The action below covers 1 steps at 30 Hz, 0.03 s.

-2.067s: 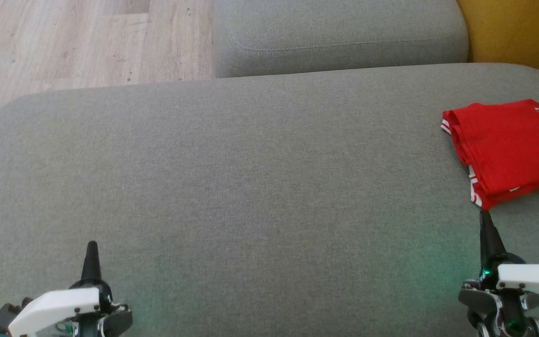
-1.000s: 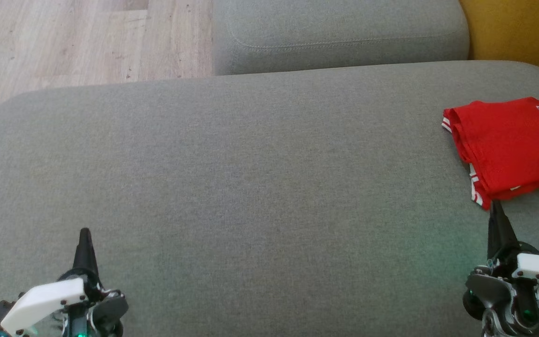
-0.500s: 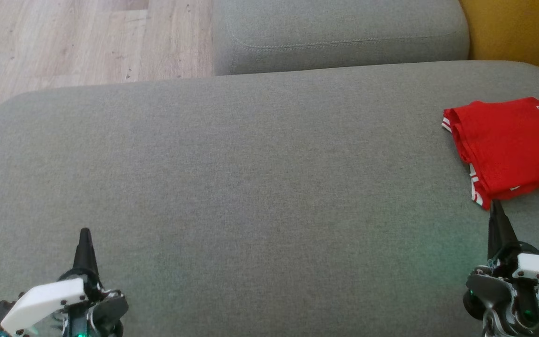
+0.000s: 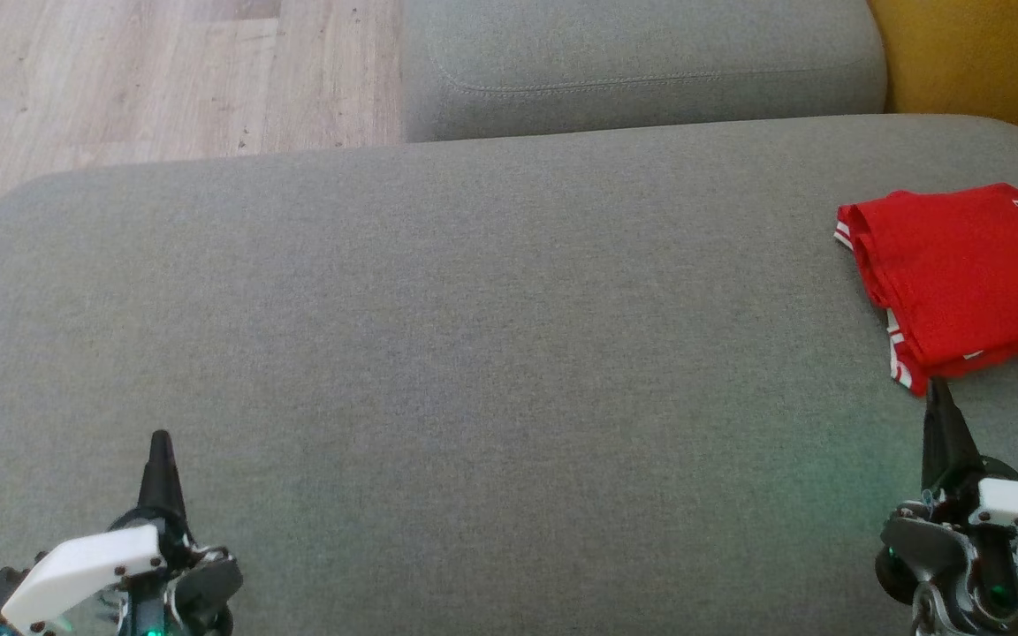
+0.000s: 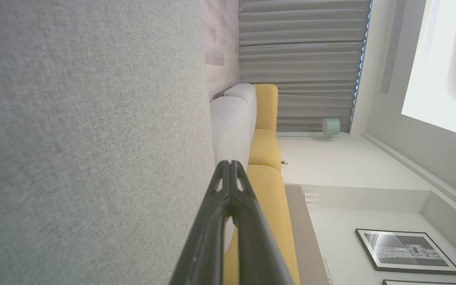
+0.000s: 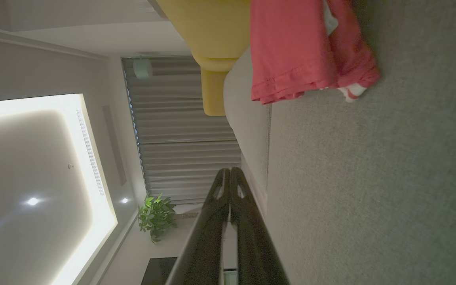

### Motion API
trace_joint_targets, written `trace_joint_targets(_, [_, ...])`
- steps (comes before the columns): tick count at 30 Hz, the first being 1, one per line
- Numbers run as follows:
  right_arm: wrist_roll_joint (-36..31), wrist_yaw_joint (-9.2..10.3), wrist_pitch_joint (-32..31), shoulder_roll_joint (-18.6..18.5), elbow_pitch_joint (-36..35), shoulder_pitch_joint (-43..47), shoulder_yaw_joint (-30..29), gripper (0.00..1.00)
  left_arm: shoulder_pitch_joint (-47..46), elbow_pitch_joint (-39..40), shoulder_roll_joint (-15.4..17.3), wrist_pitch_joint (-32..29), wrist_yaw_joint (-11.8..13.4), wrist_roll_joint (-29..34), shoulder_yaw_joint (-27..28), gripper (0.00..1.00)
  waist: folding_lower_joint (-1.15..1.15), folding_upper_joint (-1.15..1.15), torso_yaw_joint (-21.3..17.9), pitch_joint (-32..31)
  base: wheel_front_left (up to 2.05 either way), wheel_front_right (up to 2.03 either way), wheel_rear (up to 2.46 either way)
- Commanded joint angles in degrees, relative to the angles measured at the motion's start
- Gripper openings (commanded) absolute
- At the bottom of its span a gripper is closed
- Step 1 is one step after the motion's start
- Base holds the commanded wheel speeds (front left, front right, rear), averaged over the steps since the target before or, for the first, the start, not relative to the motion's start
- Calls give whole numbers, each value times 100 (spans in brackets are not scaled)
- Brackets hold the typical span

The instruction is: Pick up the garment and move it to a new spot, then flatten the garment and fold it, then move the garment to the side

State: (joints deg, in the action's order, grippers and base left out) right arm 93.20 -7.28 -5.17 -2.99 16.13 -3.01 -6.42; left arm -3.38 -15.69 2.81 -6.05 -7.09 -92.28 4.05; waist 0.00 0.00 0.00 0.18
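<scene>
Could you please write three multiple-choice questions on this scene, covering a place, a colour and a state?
1. Where on the grey cushion does the garment lie? A) far right B) centre C) far left
2. What colour is the garment? A) blue B) red C) green
3. How are the left gripper and right gripper? A) both open B) both shut, empty C) right shut on the garment
Answers: 1 A, it sits by the head view's right edge; 2 B, red cloth, white trim; 3 B, each wrist view shows fingers meeting, nothing between.
</scene>
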Motion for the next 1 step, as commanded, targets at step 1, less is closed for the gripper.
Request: trace_joint_targets(1, [-23, -21, -53, -60, -216, -308, 88, 0, -279, 164, 24, -30, -40, -3, 229, 0, 0, 0, 0, 0, 0, 0, 0])
